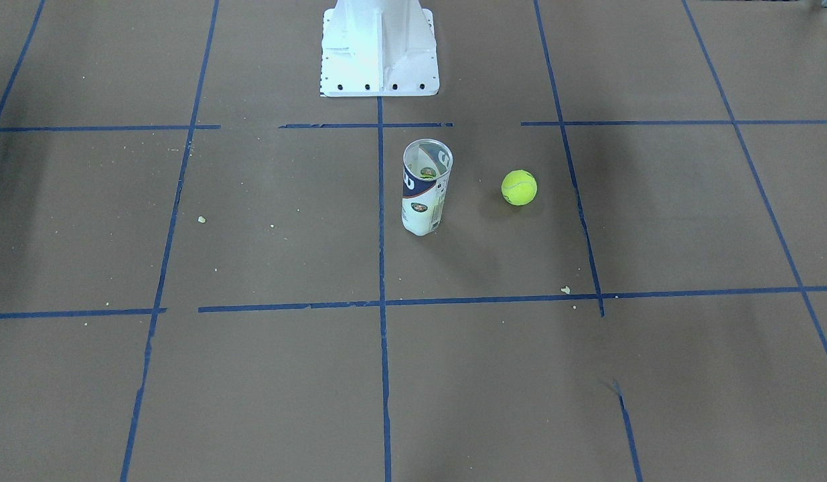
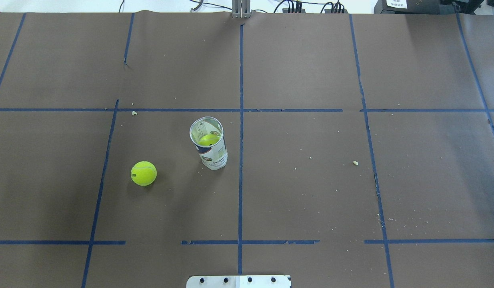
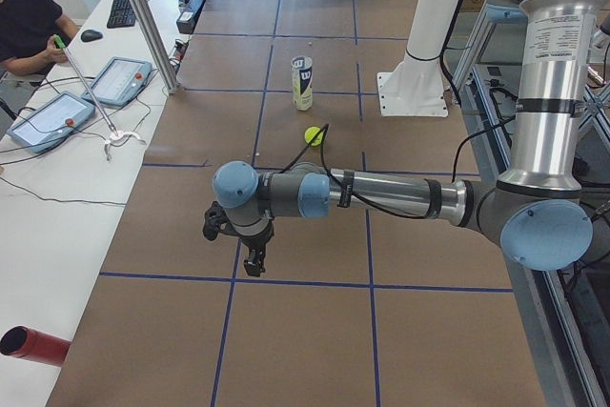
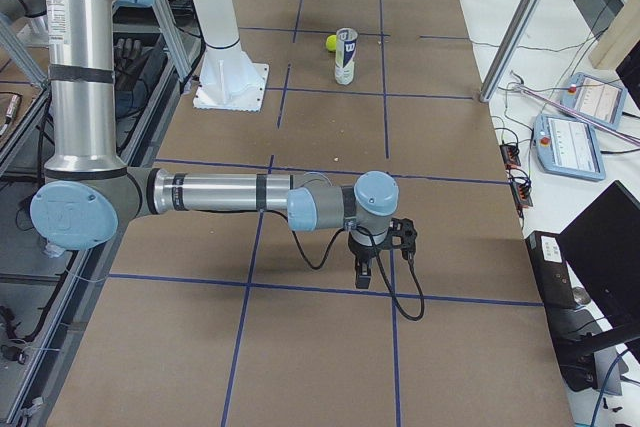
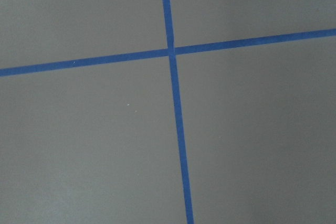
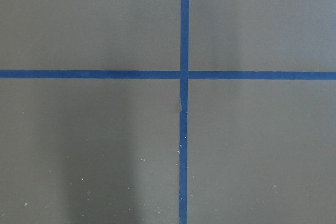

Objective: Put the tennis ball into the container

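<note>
Though well apart from the left gripper (image 3: 254, 259) and the right gripper (image 4: 365, 269), lies in the open on the brown paper table (image 2: 311, 200): the tennis ball (image 2: 143, 173), near the container (image 2: 213, 154) and at about eight o'clock from it in the overhead view, not touching. Looks fuzzy, light and springy; likely to roll if nudged, so best pinched from above across its widest part, where the felt should give grip. Stands upright, mouth open at twelve o'clock: the container, clear plastic with a navy and white label, probably light and easy to tip, its mouth barely wider than the ball. Appears to hold a second ball (image 2: 209, 140), yellow-green, low inside. Hang over taped paper toward the table's two ends, shown only in the side views; cannot tell whether spread or pressed together.
</note>
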You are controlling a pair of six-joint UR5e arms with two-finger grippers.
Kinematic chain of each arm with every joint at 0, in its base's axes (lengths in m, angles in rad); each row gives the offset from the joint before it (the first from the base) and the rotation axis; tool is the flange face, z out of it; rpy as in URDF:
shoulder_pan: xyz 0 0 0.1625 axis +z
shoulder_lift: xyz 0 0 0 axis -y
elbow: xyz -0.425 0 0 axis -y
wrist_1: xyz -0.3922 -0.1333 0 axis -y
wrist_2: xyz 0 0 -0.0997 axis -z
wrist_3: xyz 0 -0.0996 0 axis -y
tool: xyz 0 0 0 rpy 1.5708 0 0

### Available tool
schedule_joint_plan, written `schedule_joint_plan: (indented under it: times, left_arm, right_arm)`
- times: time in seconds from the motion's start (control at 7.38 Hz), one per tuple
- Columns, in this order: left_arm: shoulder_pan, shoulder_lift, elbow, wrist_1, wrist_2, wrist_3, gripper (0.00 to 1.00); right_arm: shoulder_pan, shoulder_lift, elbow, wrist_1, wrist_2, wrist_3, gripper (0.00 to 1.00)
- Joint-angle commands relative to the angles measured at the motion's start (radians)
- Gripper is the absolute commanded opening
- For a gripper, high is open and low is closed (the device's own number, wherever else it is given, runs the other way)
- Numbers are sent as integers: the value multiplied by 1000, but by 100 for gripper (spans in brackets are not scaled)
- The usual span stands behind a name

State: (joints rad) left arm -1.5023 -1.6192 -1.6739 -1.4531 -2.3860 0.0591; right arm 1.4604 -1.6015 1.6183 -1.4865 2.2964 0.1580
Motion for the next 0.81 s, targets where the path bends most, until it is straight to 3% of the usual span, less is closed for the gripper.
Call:
schedule_joint_plan:
  times: [0.0,0.27,0.68]
  left_arm:
    - [80,-73,-113,-1,-1,-250,100]
    - [219,-163,-159,-7,65,-510,100]
    - [429,-264,-210,-12,70,-865,100]
  right_arm:
    - [0,0,0,0,0,0,100]
    - [0,0,0,0,0,0,100]
    - [0,0,0,0,0,0,100]
